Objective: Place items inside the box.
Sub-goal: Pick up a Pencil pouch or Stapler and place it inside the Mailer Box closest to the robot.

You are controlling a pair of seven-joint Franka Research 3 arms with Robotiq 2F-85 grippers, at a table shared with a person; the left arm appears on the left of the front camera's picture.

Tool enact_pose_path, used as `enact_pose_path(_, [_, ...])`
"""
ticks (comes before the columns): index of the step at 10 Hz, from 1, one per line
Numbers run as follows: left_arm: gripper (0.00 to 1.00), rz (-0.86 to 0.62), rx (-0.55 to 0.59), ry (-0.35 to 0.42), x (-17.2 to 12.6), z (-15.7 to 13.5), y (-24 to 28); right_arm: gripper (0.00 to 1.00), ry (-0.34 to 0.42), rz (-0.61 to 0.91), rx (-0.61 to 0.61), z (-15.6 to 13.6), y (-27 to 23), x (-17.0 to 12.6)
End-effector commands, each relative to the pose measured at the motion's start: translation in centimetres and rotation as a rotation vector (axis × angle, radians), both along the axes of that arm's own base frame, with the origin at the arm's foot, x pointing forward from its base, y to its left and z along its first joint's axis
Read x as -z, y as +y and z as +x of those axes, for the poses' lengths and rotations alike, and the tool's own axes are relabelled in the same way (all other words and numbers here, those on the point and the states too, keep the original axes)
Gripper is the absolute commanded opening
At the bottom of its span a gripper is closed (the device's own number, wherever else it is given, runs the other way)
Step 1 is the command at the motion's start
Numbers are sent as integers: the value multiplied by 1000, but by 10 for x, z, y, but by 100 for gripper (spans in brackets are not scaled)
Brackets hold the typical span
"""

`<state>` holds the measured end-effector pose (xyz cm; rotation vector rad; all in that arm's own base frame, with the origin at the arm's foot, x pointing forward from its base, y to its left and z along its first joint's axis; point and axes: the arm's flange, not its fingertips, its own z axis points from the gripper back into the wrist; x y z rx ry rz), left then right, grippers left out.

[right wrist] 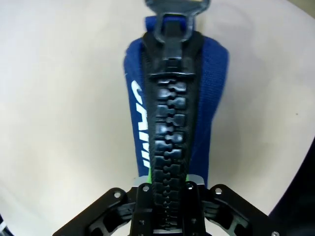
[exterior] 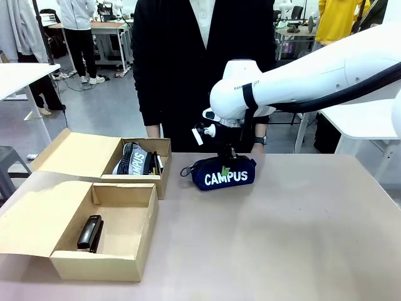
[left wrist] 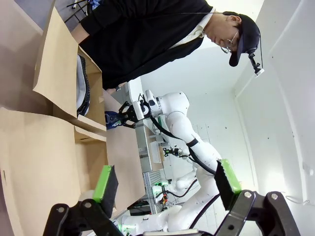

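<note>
The navy zip pouch point(exterior: 227, 175) with white "CAMPUS" rests on the table just right of the far box point(exterior: 164, 179). My right gripper point(exterior: 225, 165) comes down on it from above. In the right wrist view the right gripper point(right wrist: 165, 191) is shut on the pouch's point(right wrist: 172, 98) black zip ridge. The far box holds a grey pouch point(exterior: 134, 159) and a marker pen point(exterior: 157, 164). A black stapler point(exterior: 89, 233) lies in the near box point(exterior: 94, 266). My left gripper point(left wrist: 166, 179) is open with nothing between its green pads, and from there the navy pouch point(left wrist: 112, 119) shows far off.
Both cardboard boxes have flaps folded out to the left. A person in dark clothes stands at the far edge right behind the pouch, one hand point(exterior: 259, 145) near my right gripper. Bare tabletop point(exterior: 282, 238) spreads to the right and front.
</note>
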<state>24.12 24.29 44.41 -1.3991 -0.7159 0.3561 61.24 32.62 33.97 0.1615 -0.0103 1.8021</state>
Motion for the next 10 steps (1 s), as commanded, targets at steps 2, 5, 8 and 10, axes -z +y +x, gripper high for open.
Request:
enact_pose_path(2, [100, -7, -4, -26, -1, -1, 0, 0, 89, -7, 74, -15, -10, -21])
enact_pose_path(5, [100, -7, -4, -26, -1, -1, 0, 0, 114, -90, 210, -95, -56, -84])
enact_pose_path(8, [100, -7, -4, -26, -1, -1, 0, 0, 91, -158, 371, -240, -126, -99])
enact_pose_path(10, [100, -7, -4, -26, -1, -1, 0, 0, 296, -96, 473, -264, -163, -79])
